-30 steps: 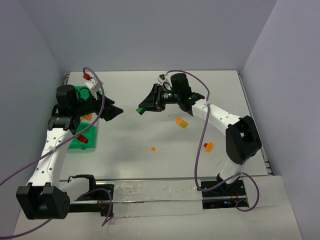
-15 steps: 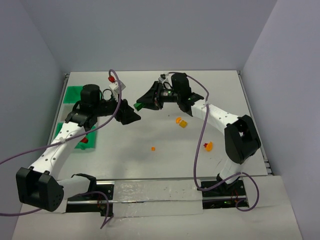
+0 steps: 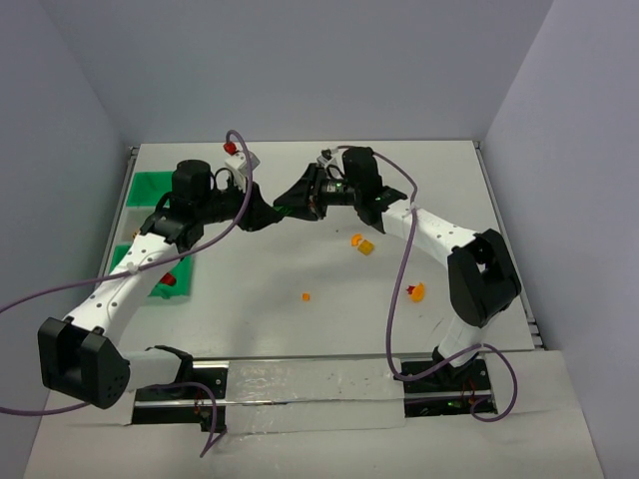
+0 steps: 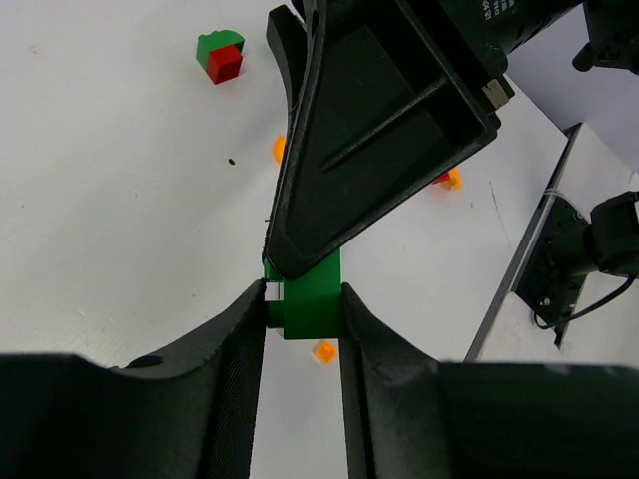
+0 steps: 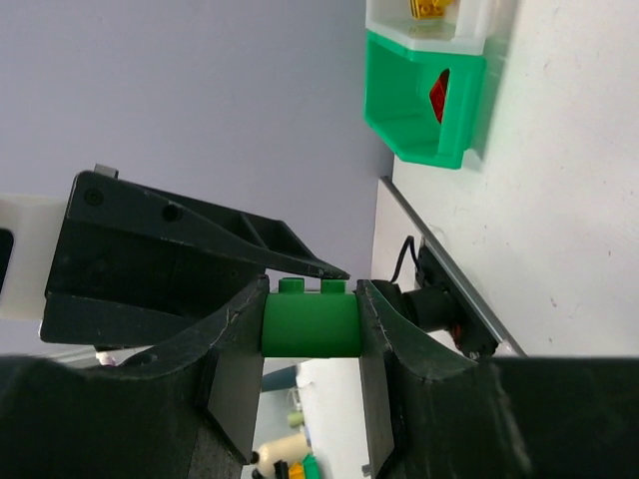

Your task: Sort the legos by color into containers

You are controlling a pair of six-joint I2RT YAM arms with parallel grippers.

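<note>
A green lego [image 3: 283, 209] hangs above the middle of the table between both grippers. My right gripper [image 5: 311, 289] is shut on the green lego [image 5: 311, 322], its studs pointing up in that view. My left gripper [image 4: 303, 294] comes from the opposite side, and both its fingers press the sides of the green lego [image 4: 312, 304]. In the top view, left gripper [image 3: 270, 213] and right gripper [image 3: 288, 207] meet tip to tip. The containers [image 3: 150, 187] stand at the left edge, partly behind my left arm. A red lego [image 3: 167, 280] lies in the near green bin.
Loose legos lie on the table: an orange one [image 3: 356, 239], a yellow one [image 3: 366, 247], a tiny orange one [image 3: 306, 296] and an orange-red one [image 3: 416, 291]. A green-and-red piece [image 4: 220, 56] shows in the left wrist view. Walls close in on both sides.
My left arm swung right from the containers to the right gripper and its jaws narrowed onto the green lego. The right gripper stayed nearly still, holding the lego.
</note>
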